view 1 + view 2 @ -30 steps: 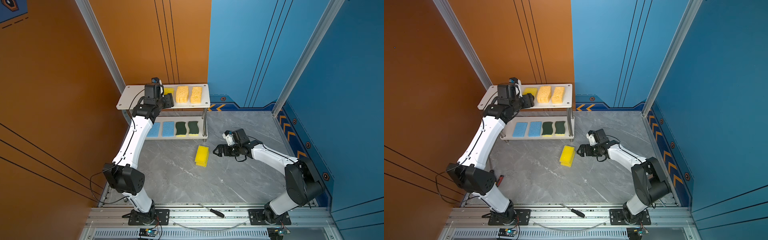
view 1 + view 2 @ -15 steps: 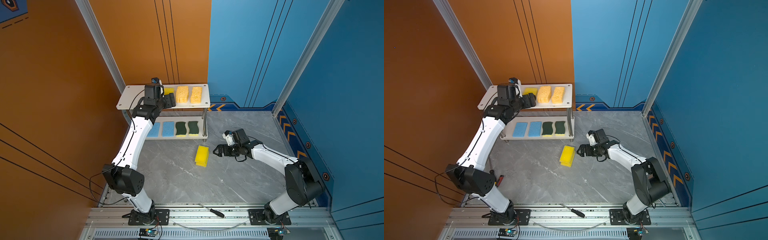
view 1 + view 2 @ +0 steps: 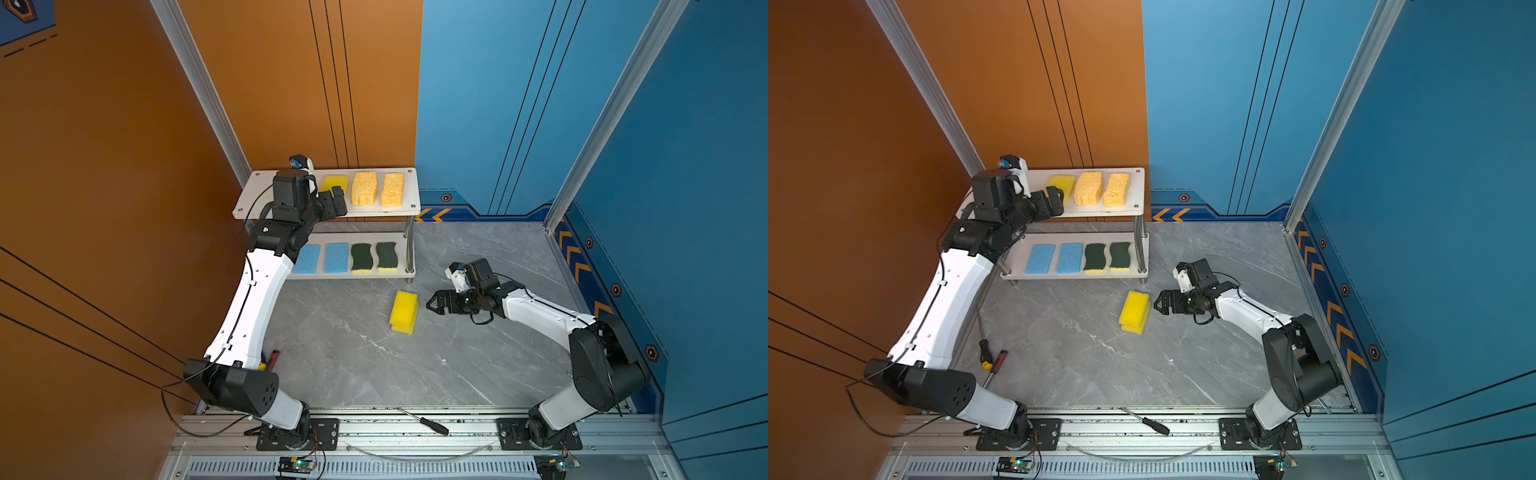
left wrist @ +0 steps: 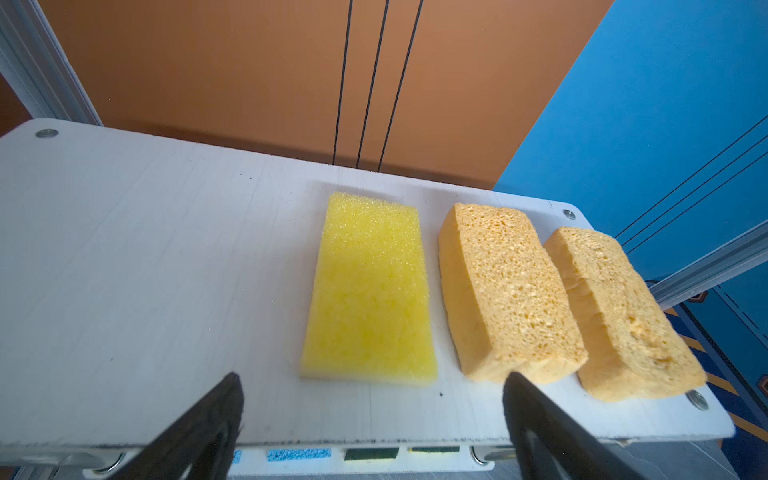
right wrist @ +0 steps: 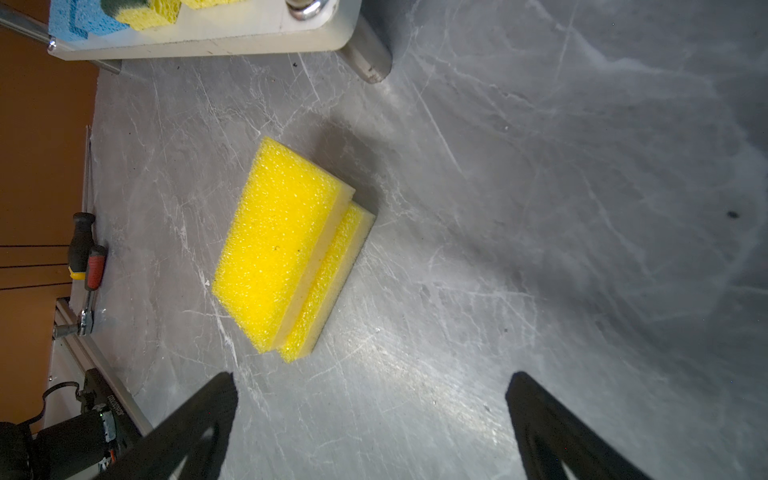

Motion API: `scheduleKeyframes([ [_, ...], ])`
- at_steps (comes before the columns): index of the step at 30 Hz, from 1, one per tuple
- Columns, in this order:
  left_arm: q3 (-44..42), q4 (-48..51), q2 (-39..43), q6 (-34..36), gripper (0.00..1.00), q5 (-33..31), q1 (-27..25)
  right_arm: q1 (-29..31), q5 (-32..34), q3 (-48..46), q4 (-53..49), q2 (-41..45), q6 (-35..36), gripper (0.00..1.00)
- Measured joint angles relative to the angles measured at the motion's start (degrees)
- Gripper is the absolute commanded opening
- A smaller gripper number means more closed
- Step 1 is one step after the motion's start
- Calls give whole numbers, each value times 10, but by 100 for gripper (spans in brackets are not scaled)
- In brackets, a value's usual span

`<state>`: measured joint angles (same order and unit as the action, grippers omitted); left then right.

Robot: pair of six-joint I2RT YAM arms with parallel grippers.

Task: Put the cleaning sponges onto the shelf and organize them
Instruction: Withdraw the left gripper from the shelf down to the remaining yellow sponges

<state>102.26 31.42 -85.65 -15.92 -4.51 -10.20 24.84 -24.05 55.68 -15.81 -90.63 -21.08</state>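
Your left gripper (image 4: 372, 378) has opened before the yellow sponge (image 4: 368, 291) on the shelf (image 4: 145, 249); your right gripper (image 5: 372, 376), also apart, faces two stacked yellow sponges (image 5: 282, 245) on the desk (image 5: 540, 208).

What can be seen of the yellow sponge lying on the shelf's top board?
The yellow sponge is a thin, bright yellow rectangle of fine-pored foam. It lies flat on the white top board, parallel to the thicker orange sponge beside it, with a narrow gap between them. Only the board touches it. The left gripper is open at its near end, and the fingers stand clear on either side.
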Motion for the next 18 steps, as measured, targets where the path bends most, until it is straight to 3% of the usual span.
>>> scheduleKeyframes([
  [6,-87,-16,76,-2,98,6,-12,0,0,-2,6,4,-4,100],
  [18,-374,-88,201,-2,98,37,-94,26,56,-16,15,10,-6,100],
])
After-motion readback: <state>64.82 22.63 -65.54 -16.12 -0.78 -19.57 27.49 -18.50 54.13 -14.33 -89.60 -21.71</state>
